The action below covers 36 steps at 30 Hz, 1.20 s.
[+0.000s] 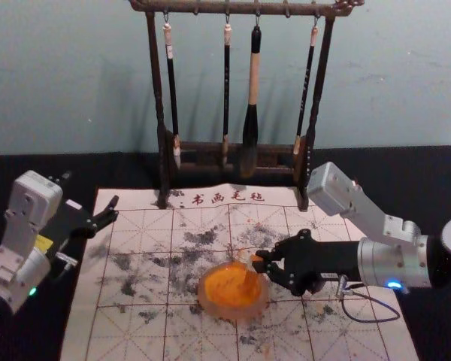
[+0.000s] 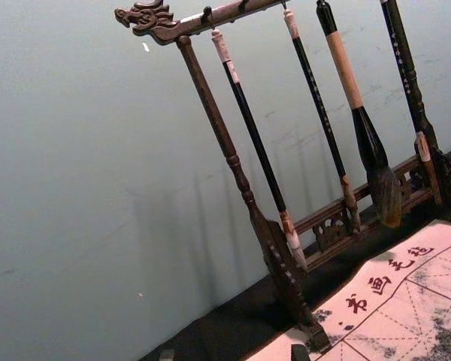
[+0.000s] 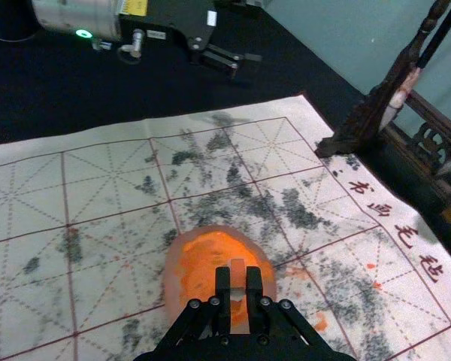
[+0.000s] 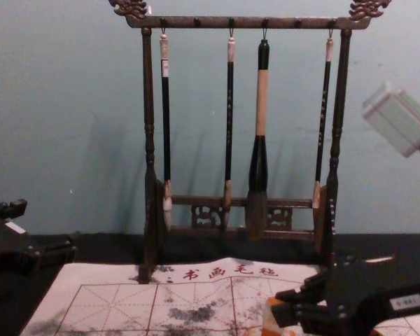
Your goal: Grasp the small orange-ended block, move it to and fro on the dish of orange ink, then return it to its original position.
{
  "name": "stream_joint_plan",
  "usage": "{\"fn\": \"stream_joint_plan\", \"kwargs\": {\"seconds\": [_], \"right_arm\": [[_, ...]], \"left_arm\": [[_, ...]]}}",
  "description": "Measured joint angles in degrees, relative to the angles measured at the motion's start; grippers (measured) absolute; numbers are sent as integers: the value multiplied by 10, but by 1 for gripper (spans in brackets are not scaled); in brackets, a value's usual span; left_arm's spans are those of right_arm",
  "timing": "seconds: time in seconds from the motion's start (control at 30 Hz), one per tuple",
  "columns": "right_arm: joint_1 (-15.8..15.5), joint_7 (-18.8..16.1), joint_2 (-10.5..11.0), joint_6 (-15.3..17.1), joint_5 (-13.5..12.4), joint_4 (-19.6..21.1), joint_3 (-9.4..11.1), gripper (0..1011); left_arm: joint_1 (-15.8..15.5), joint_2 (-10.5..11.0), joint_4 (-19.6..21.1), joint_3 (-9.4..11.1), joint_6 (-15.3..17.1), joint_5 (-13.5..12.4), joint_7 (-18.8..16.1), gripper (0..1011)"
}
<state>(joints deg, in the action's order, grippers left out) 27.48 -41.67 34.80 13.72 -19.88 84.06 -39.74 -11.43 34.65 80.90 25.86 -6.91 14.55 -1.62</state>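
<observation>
Pinching small pale, orange-ended rectangular block (image 3: 237, 281) btwn fingertips of R end effector (image 1: 260, 262). Holding it over R part of round pinkish dish (image 1: 204, 299) w/ orange ink (image 1: 224, 287); can't tell if touching ink. Seeing below: white mat (image 1: 128, 331) w/ red grid, black smudges, on black-covered desk (image 1: 436, 162). Behind: dark carved wooden stand (image 1: 158, 90) w/ 4 hanging brushes (image 1: 254, 75). Off to L, beside mat: L end effector (image 1: 90, 192), spread, holding nothing.
</observation>
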Motion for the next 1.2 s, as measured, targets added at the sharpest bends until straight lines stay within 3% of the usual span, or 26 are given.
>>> {"fn": "stream_joint_plan", "kwargs": {"seconds": [0.37, 0.8, 1.2], "right_arm": [[-20, -4, 14, 0, -13, 30, 1, 96], [5, -10, -13, -2, 0, 5, -22, 96], [29, -4, -34, -4, 12, -31, -24, 96]], "left_arm": [[0, 0, 0, 0, 0, 0, 0, 1001], [0, 0, 0, 0, 0, 0, 0, 1001], [0, 0, 0, 0, 0, 0, 0, 1001]]}}
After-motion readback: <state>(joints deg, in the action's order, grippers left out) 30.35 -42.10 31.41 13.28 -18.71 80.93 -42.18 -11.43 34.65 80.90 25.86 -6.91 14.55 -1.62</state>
